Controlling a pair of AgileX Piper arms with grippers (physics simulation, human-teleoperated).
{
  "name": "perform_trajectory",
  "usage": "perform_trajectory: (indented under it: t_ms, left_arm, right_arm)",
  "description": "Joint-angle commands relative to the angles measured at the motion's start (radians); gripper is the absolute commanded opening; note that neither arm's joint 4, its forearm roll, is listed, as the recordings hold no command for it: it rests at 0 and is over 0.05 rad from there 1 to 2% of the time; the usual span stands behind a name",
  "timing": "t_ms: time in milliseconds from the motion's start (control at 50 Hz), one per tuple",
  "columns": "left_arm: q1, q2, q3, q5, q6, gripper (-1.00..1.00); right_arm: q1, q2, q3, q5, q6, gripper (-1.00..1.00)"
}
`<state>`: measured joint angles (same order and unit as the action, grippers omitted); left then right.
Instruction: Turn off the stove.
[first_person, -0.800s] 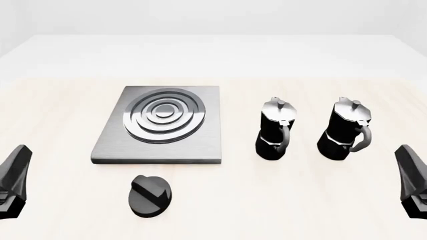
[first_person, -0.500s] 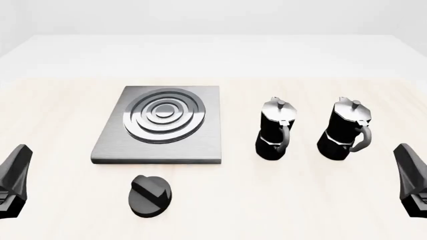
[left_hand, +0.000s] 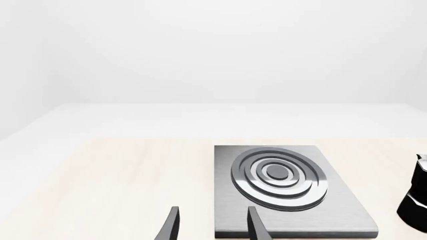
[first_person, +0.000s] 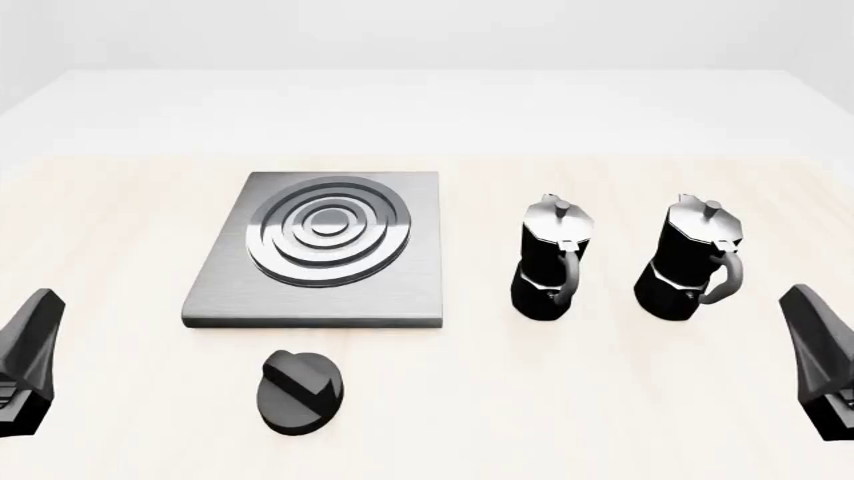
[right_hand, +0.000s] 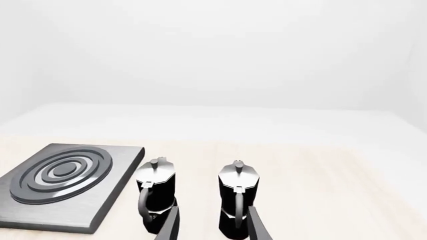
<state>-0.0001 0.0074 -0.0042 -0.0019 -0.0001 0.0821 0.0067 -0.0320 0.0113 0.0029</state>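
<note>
The stove is a flat grey metal plate (first_person: 320, 290) with raised silver burner rings (first_person: 327, 232), left of centre on the table. Its black round ridged knob (first_person: 300, 391) lies apart on the table just in front of the plate. My left gripper (first_person: 38, 325) is at the near left edge, well left of the knob, open and empty. My right gripper (first_person: 806, 318) is at the near right edge, open and empty. The left wrist view shows the plate (left_hand: 333, 210) beyond my left gripper (left_hand: 212, 227). The knob is out of both wrist views.
Two black-and-silver moka pots (first_person: 551, 260) (first_person: 691, 258) stand upright right of the stove. In the right wrist view they stand (right_hand: 157, 196) (right_hand: 236, 200) just beyond my right gripper (right_hand: 212, 227), with the plate (right_hand: 100, 200) to one side. The pale wooden table (first_person: 561, 400) ends in white at the back.
</note>
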Motion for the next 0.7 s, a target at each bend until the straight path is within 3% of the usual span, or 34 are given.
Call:
perform_trajectory:
  t_ms: [20,260,300,360,460,480,560,580,620,640,700]
  left_arm:
    - [0.0,0.0,0.0,0.0,0.0,1.0]
    - [0.0,0.0,0.0,0.0,0.0,1.0]
    - [0.0,0.0,0.0,0.0,0.0,1.0]
    - [0.0,0.0,0.0,0.0,0.0,1.0]
    - [0.0,0.0,0.0,0.0,0.0,1.0]
    - [0.0,0.0,0.0,0.0,0.0,1.0]
    - [0.0,0.0,0.0,0.0,0.0,1.0]
    - [0.0,0.0,0.0,0.0,0.0,1.0]
    - [0.0,0.0,0.0,0.0,0.0,1.0]
    - [0.0,0.0,0.0,0.0,0.0,1.0]
    - [0.0,0.0,0.0,0.0,0.0,1.0]
  right_arm:
    - [0.061,-0.005,-0.012,0.015,0.001,1.0]
    - [0.123,-0.002,-0.065,0.068,0.011,1.0]
    - [0.152,0.016,-0.079,0.067,0.041,1.0]
    - [0.185,0.077,-0.072,0.024,-0.014,1.0]
    - [0.218,0.156,-0.077,-0.033,-0.03,1.0]
    - [0.238,0.186,-0.082,-0.046,-0.009,1.0]
    - [0.254,0.281,-0.102,-0.094,-0.046,1.0]
    - [0.276,0.315,-0.111,-0.103,-0.024,1.0]
    - [0.282,0.319,-0.116,-0.104,-0.032,1.0]
    - [0.313,0.373,-0.124,-0.128,-0.066,1.0]
    - [0.33,0.415,-0.129,-0.151,-0.073,1.0]
